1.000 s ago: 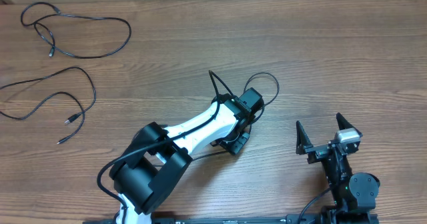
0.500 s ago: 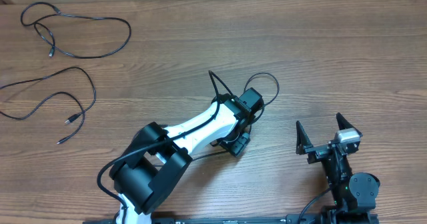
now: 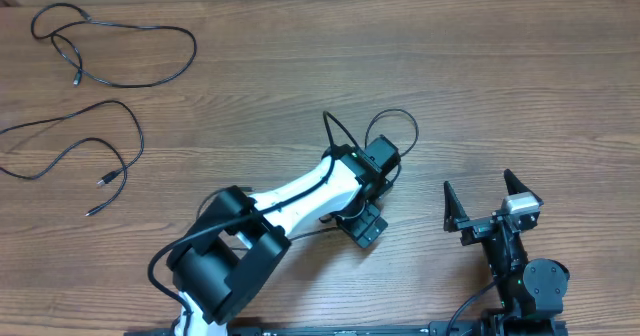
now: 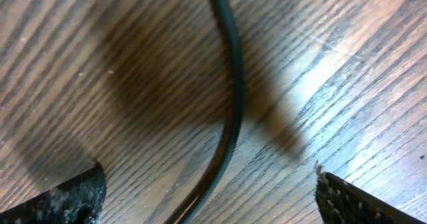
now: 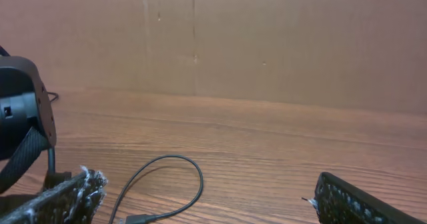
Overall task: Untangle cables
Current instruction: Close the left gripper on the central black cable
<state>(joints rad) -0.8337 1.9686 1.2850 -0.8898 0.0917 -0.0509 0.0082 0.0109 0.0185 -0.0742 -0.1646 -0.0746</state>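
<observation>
**A:** Where are the cables right now?

**B:** There are three on the wooden table (image 3: 300,66). Overhead, the first cable (image 3: 193,48) sprawls in a loose loop at ten o'clock. The second cable (image 3: 141,136) trails below it at nine o'clock, one bend cut off by the frame edge. Well apart from both, the third cable (image 3: 414,131) sits near centre, mostly hidden under the left arm (image 3: 300,191). A loop pokes out at one o'clock of the wrist, and more cord shows below and left of the arm.

**A:** And the pincers?

**B:** The left gripper (image 4: 207,187) hangs right over that third cable. Its fingers are spread wide and the cord runs between them, touching neither. The right gripper (image 3: 479,198), at five o'clock, stands apart too, holding nothing. In its wrist view the loop's end is cut off by the bottom edge.
</observation>
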